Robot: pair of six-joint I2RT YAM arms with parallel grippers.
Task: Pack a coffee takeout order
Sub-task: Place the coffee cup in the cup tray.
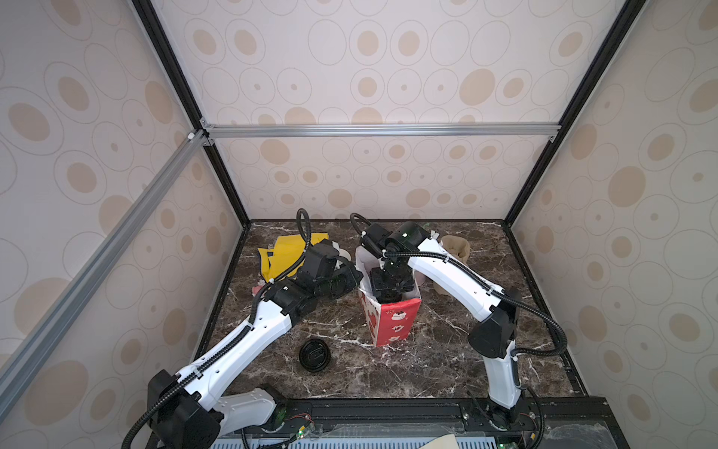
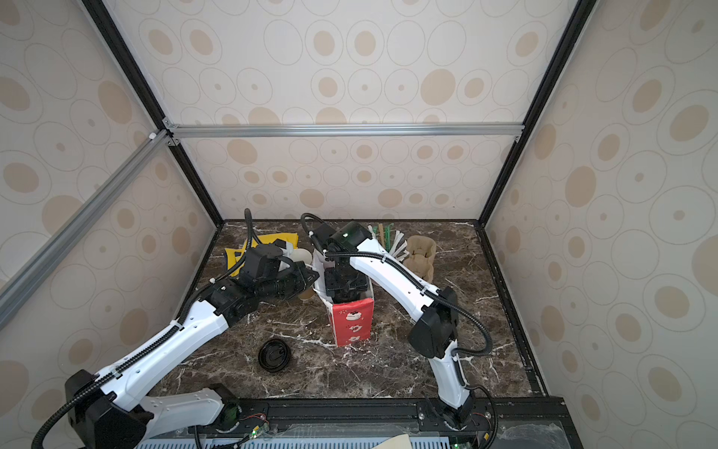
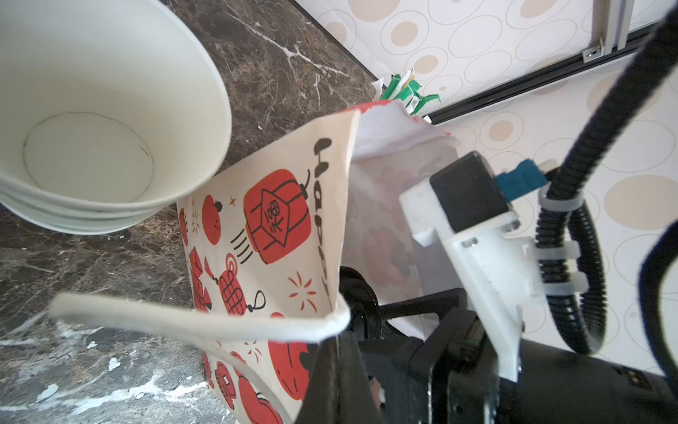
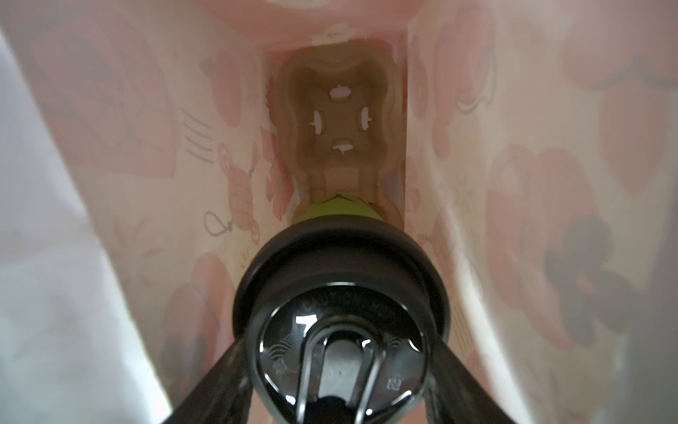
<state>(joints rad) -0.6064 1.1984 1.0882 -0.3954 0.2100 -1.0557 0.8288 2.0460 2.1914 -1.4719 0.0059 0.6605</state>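
Cup in right gripper inside bag, above tray.

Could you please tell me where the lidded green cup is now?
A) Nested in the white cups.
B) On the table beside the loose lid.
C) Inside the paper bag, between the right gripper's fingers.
C: the right wrist view shows the green cup inside the paper bag, the right gripper around its lid, the pulp tray at the bottom.
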